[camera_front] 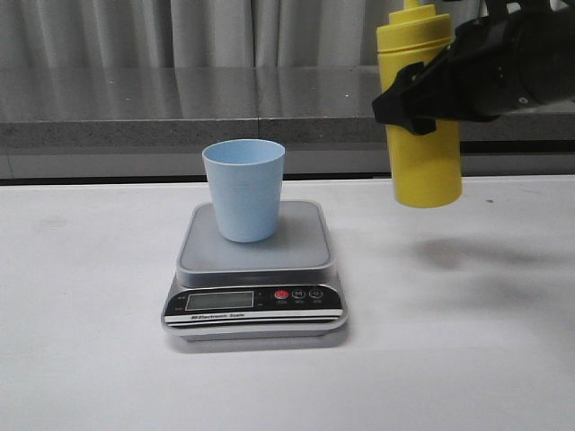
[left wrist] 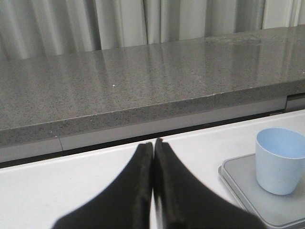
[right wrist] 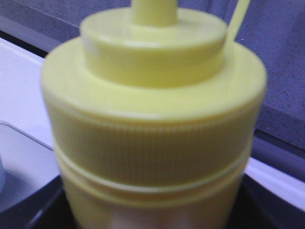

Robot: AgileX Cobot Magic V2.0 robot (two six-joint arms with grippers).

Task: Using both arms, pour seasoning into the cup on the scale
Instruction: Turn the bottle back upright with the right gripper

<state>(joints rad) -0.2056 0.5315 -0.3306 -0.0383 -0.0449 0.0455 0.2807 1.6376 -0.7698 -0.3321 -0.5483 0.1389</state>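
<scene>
The pale blue cup (camera_front: 243, 189) stands upright on the silver-grey scale (camera_front: 256, 260) at the table's middle; the cup (left wrist: 279, 160) and a corner of the scale (left wrist: 243, 183) also show in the left wrist view. The yellow seasoning bottle (camera_front: 420, 112) hangs upright in the air to the right of the cup, clear of the table. My right gripper (camera_front: 422, 99) is shut on its body. The bottle (right wrist: 152, 124) fills the right wrist view, its nozzle tip cut off. My left gripper (left wrist: 153, 148) is shut and empty, over the table left of the scale.
A grey stone ledge (camera_front: 180, 108) runs along the back of the white table (camera_front: 467, 359), with curtains behind it. The scale's black front panel (camera_front: 256, 301) faces the table's near edge.
</scene>
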